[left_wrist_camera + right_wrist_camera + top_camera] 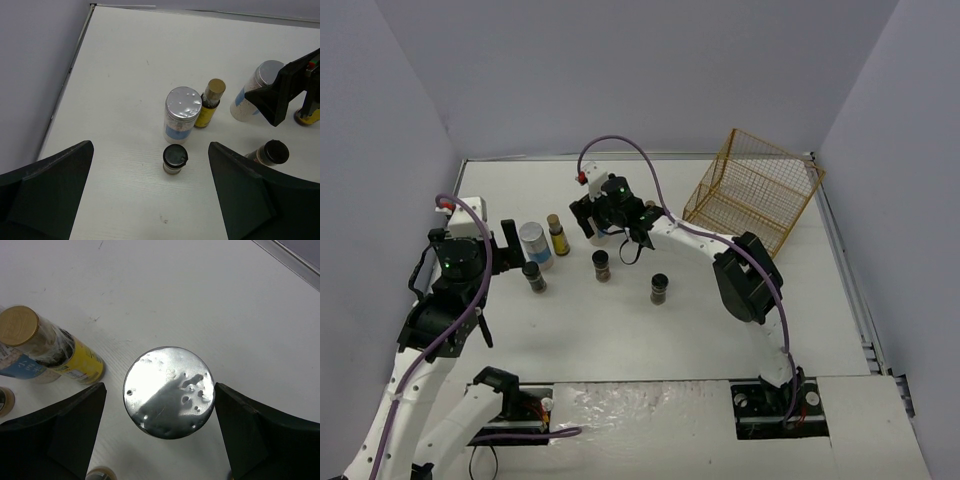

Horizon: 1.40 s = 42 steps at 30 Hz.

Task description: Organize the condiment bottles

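My right gripper (160, 392) hangs open around a pale jar with a silver lid (169, 391). The right finger is nearly at the lid, and a gap shows on the left. From above, this gripper (609, 220) covers that jar. A second silver-lidded jar (533, 240) stands beside a slim yellow-labelled, brown-capped bottle (557, 233). Short black-capped jars stand at the left (533, 275), the middle (602, 264) and the right (660, 288). My left gripper (150, 146) is open with nothing in it, and the left black-capped jar (175, 158) stands just ahead of it.
A gold wire rack (755, 190) sits tilted at the back right. Another yellow-labelled bottle (307, 116) shows behind the right gripper's finger. Walls enclose the table on the left, back and right.
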Each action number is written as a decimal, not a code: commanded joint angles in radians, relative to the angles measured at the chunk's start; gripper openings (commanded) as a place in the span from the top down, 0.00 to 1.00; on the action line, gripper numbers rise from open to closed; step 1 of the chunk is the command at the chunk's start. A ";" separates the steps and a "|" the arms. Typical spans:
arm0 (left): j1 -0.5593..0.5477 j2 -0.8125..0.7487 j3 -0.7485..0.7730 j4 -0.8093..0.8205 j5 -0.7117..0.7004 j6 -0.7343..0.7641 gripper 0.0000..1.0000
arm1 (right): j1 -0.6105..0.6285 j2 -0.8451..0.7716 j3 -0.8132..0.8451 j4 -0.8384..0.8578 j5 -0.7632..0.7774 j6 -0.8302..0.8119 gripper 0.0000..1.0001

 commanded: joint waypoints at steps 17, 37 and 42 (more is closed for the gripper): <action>-0.008 0.012 0.015 0.067 -0.017 -0.013 0.03 | -0.004 -0.188 0.122 0.079 0.041 -0.037 0.93; -0.022 0.002 0.013 0.064 -0.035 -0.014 0.03 | -0.445 -0.442 0.214 -0.088 0.612 0.120 1.00; -0.025 0.004 0.012 0.064 -0.038 -0.014 0.03 | -0.522 -0.423 0.220 -0.136 0.608 0.166 1.00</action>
